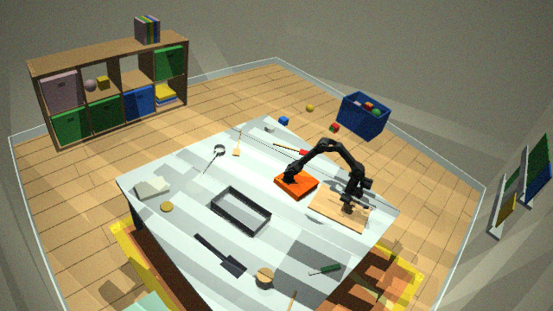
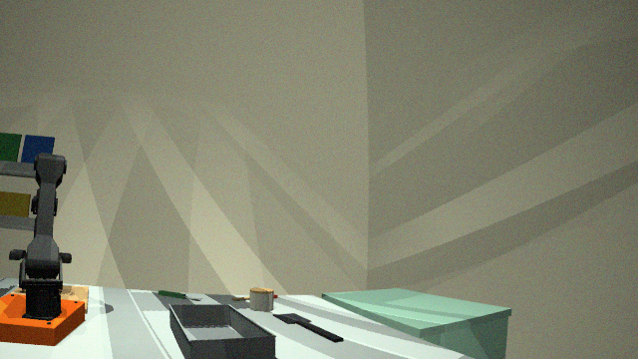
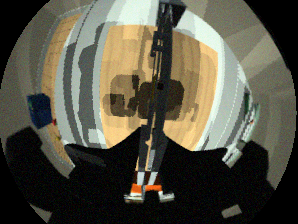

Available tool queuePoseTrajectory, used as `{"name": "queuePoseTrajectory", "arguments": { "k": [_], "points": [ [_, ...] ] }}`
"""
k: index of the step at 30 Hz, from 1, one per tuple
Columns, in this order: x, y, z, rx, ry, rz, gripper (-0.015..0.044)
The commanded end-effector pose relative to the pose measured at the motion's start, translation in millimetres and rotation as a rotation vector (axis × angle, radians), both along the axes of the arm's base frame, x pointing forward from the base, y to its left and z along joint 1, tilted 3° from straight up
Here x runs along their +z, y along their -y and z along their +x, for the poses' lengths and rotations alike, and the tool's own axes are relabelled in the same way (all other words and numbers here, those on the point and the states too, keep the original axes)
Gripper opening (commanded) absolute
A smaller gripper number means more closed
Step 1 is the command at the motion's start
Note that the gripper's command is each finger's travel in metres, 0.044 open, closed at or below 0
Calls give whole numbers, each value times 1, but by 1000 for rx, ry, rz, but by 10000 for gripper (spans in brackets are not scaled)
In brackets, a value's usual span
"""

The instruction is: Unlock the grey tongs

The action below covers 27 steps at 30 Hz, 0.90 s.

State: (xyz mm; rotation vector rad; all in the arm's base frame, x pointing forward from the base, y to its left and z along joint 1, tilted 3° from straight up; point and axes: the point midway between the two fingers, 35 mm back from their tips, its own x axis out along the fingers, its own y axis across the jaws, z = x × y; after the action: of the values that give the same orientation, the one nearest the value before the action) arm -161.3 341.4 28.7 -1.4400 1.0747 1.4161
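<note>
1 arm, dark, arched: rises from its mount, bends over at the elbow, forearm descending. Wrist low; gripper (image 1: 346, 206) (image 3: 147, 129) at the end, fingers nearly together, closed on something.
</note>
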Motion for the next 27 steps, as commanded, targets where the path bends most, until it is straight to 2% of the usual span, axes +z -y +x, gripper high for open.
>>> {"name": "queuePoseTrajectory", "arguments": {
  "k": [1,11,12,19,27],
  "points": [
    [0,0,0,0,0,0,165],
    [0,0,0,0,0,0,428],
    [0,0,0,0,0,0,440],
    [13,15,7,-1,0,-1,440],
    [56,95,46,-4,2,-9,440]
  ]
}}
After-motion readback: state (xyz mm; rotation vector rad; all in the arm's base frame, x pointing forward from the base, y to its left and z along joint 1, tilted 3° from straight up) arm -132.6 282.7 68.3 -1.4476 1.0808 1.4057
